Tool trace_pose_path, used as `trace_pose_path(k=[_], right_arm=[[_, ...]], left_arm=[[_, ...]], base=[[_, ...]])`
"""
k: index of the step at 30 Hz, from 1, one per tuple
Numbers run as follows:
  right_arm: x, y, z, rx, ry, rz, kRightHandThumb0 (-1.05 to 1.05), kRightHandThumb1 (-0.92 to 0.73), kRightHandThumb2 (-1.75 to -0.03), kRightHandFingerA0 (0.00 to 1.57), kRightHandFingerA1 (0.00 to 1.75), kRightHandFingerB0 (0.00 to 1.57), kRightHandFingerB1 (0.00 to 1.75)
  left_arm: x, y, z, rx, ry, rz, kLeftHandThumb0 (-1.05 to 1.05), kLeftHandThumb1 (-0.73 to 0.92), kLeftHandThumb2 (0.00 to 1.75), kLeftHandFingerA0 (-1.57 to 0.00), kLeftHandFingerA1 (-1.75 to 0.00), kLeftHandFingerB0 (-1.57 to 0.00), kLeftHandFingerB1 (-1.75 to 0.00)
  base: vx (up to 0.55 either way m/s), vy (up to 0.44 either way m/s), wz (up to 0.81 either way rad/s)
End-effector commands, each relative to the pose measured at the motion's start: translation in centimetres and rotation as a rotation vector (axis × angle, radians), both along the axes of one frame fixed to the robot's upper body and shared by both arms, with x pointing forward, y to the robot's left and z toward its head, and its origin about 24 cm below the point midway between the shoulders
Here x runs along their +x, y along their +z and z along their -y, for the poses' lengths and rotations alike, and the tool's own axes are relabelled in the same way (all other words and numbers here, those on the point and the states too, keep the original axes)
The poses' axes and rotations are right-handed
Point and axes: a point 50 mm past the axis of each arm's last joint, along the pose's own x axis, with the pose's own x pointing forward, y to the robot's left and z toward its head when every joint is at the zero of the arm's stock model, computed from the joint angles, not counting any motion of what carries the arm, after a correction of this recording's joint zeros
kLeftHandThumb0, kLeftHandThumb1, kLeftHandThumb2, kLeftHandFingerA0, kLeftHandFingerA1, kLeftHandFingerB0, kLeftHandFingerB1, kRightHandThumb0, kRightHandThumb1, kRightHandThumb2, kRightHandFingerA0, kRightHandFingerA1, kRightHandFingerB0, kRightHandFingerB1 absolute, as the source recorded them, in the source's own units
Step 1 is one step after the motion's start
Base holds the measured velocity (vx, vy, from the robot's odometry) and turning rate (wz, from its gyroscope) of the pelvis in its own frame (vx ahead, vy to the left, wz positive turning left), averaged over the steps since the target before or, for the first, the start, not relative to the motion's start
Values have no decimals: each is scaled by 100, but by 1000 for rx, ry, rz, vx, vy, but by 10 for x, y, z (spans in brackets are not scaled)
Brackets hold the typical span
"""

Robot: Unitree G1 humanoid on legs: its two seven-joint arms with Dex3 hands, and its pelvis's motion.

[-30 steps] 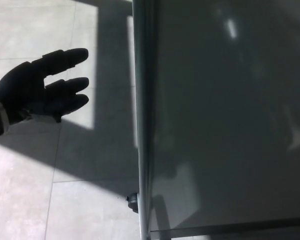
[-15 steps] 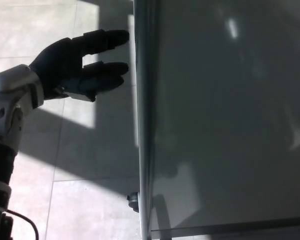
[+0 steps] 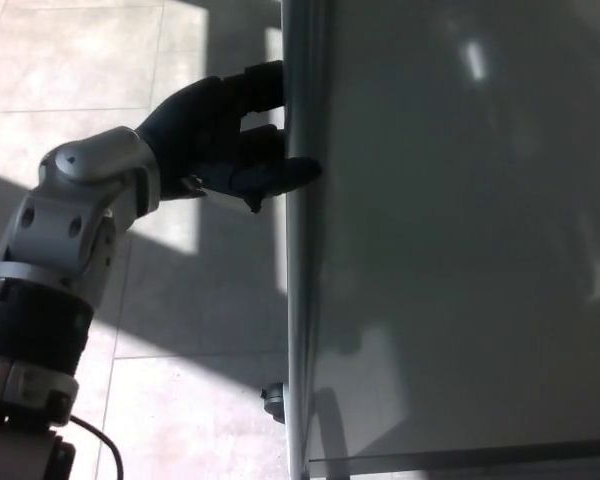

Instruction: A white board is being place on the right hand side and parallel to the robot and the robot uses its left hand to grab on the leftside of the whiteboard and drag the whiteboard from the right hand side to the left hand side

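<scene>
Fingers [image 3: 270, 175] of the left robot hand [image 3: 220, 130] reach to the right across the upper middle of the frame and meet the left edge of the whiteboard [image 3: 460, 240]. The upper fingers run up against the metal edge rail [image 3: 300, 250], while the lower one lies over the rail with its tip just onto the board's face. The digits are spread rather than curled tight, and whether they have actually clamped the rail cannot be told from this angle. Behind the hand, the silver wrist and forearm [image 3: 65, 250] slant down to the lower left corner of the frame, ending in a black cuff with a thin cable [image 3: 100, 445] looping beside it.

The whiteboard fills the whole right half of the frame. Its long visible edge runs nearly straight from the top of the frame to the bottom, and its grey, shaded face carries faint pale reflections. A dark horizontal band crosses it near the bottom right. At the lower end of the rail, a small dark caster [image 3: 273, 400] sticks out to the left.

The pale tiled floor [image 3: 60, 60] takes up the left side, crossed by bright sun patches and broad shadows.
</scene>
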Motion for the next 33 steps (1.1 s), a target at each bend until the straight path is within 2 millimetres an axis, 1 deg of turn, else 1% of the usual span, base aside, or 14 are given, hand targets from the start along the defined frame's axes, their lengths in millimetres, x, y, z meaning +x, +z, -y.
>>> trace_pose_path(k=[1,3,8,9,12,18,19,24,25,26,27,31,32,33], right_arm=[[-1,2,3,-5,-2,9,-67,-76,-70,36,100,21,70],[0,2,3,-2,5,14,-67,-77,-69,33,99,20,71],[0,2,2,11,-12,13,-67,-76,-69,36,101,24,75],[0,2,2,7,-9,13,-65,-77,-70,37,100,25,75],[0,1,1,22,2,12,-67,-79,-70,34,104,23,78],[-1,0,1,20,18,0,-65,-78,-70,35,103,24,75],[-1,0,1,11,24,-1,-66,-75,-72,36,100,22,72],[-3,-1,-1,19,20,-7,-65,-77,-70,36,101,25,76],[-2,-1,-1,28,16,-6,-65,-76,-70,36,102,26,79],[-2,0,-1,9,35,-4,-66,-79,-71,34,101,24,77],[-2,0,-1,7,29,-2,-64,-77,-72,35,102,26,77],[-5,-2,-2,28,20,-8,-64,-76,-74,34,102,26,77],[-5,-1,-3,17,46,-7,-64,-78,-73,31,103,23,76],[-4,-1,-4,16,57,-7,-65,-78,-72,32,103,24,77]], left_arm=[[-3,-13,21,27,10,-33,-62,39,79,-2,-40,-4,-15],[-2,-14,24,28,18,-25,-72,48,56,-13,-33,-1,-20],[1,-16,32,-2,60,-33,-67,39,75,-16,-43,-3,-17],[1,-17,33,-2,64,-27,-67,48,55,-25,-34,0,-23],[2,-19,39,-24,84,-33,-63,48,55,-33,-36,-1,-23],[2,-27,45,-31,87,-49,-63,47,55,-33,-38,-1,-23],[2,-28,45,-25,89,-51,-65,39,75,-30,-49,-2,-19],[0,-37,41,-17,96,-83,-61,47,55,-29,-38,-5,-23],[0,-37,40,-9,102,-82,-34,20,82,-2,-47,0,-49],[1,-38,37,-3,112,-83,-34,20,82,-1,-47,0,-49],[2,-40,35,13,123,-83,-64,46,55,-22,-36,-2,-23],[5,-42,32,59,148,-78,-64,46,54,-25,-36,-2,-23],[6,-43,31,62,156,-78,-34,17,81,-1,-47,0,-50],[8,-43,32,62,163,-82,-34,18,81,-1,-47,0,-49]], base=[[0,0,0],[0,0,0],[0,0,0],[0,0,0],[0,0,0],[0,0,0],[0,0,0],[0,0,0],[0,0,0],[0,0,0],[0,0,0],[0,0,0],[0,0,0],[0,0,0]])
